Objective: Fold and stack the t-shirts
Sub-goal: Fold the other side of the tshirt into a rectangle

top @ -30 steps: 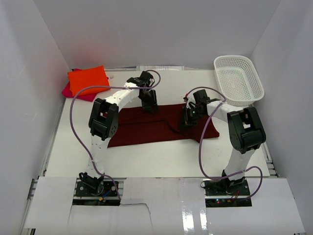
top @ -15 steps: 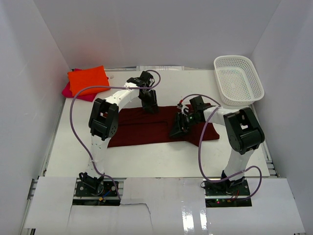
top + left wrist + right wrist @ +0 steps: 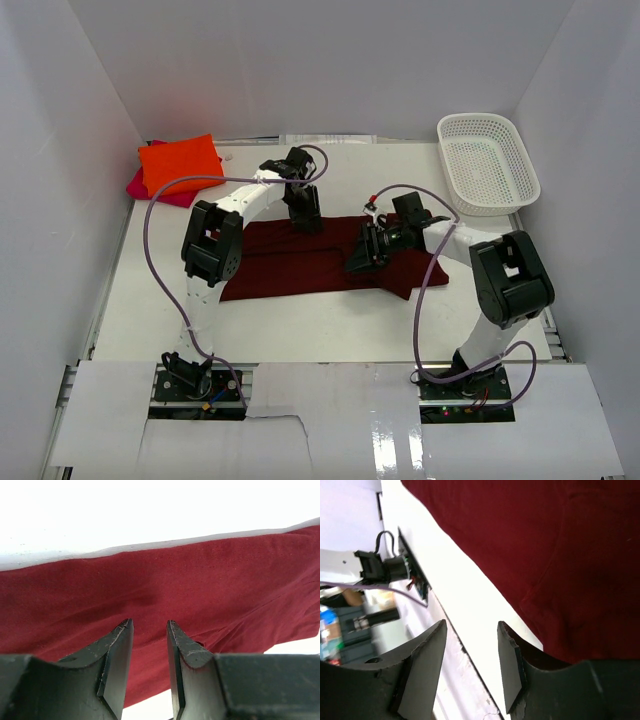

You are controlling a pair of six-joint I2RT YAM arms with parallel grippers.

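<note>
well, the maroon t-shirt lies crosswise; the right hand, parted and empty, hangs nearest its right end, the left hand partly open.

The right claw has its two dark fingers spread, with only white surface showing between them. A dark maroon-red t-shirt fills the upper right (a crease runs through it), its edge slanting down to beside one finger. Past the surface's far edge sit a black fitting and a purple cable.
</note>
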